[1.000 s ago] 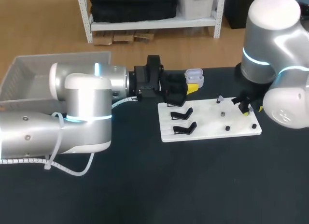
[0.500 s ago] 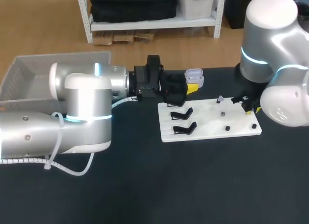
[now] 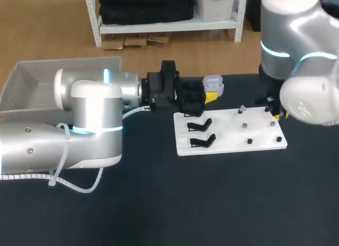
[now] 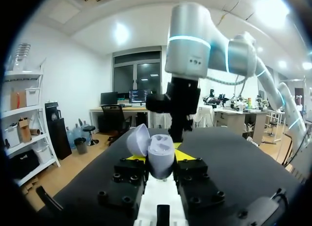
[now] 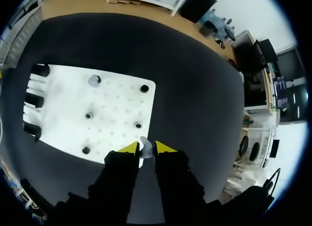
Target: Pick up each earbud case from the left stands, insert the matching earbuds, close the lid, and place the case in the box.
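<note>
Lilac earbud (image 5: pixel 144 144), hidden overhead, fills right end effector (image 5: pixel 146 148).

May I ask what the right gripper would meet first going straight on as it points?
Likely the white board, near its edge; the earbud in the right gripper would touch first, though depth is unclear.

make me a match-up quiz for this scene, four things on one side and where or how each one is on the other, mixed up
1 earbud case
2 earbud
3 black stands
4 box

a on the white board, holding nothing
b lid open, in the left end effector
c beside the left arm, away from the board
d between the right end effector's fingers

Pairs: 1-b, 2-d, 3-a, 4-c
</note>
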